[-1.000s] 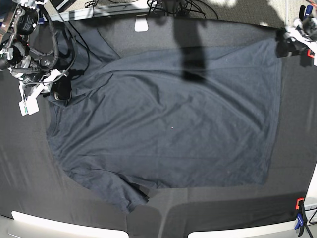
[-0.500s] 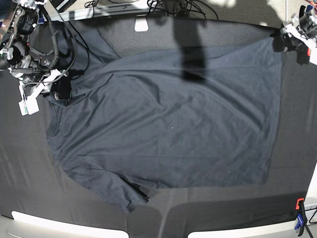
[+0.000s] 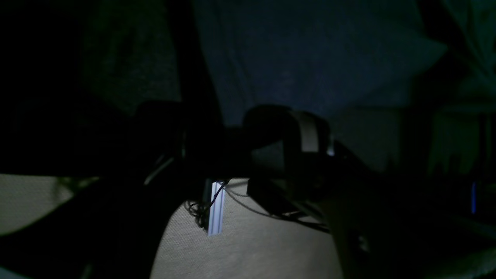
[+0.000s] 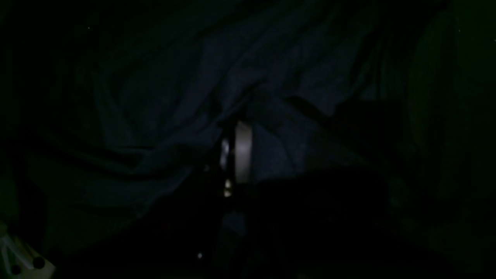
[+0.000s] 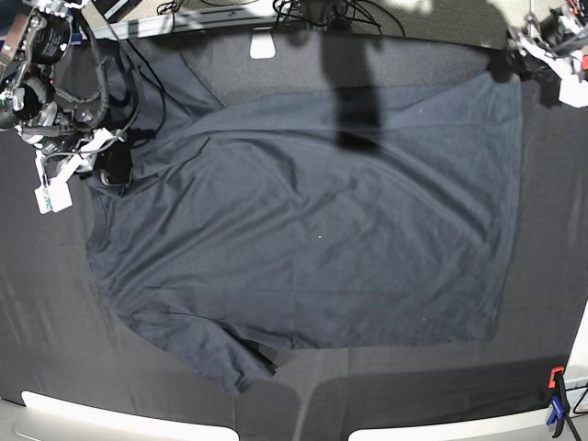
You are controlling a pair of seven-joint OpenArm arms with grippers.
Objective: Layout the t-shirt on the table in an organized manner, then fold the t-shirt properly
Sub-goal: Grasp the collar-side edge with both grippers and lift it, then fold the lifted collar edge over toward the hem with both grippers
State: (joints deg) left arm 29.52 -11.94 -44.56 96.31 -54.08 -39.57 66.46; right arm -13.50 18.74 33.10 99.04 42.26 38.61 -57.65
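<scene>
Lengthwise, the t-shirt (image 5: 312,220) lies collar-left, hem-right; right jaws pinch its collar end, left jaws spread.

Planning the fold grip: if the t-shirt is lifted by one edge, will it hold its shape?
Probably not. The t-shirt lies flat with soft creases and a rumpled lower sleeve, so it likely droops and folds. It looks thin, probably light, and may drag on the cloth-covered table.

Off-task items around the frame edges, base view.
Orange and blue clamp (image 5: 556,401) at lower right; tangle of black cables (image 5: 317,11) along top centre; small pale tab (image 5: 263,44) just below them; white strips (image 5: 73,411) along the bottom edge.
</scene>
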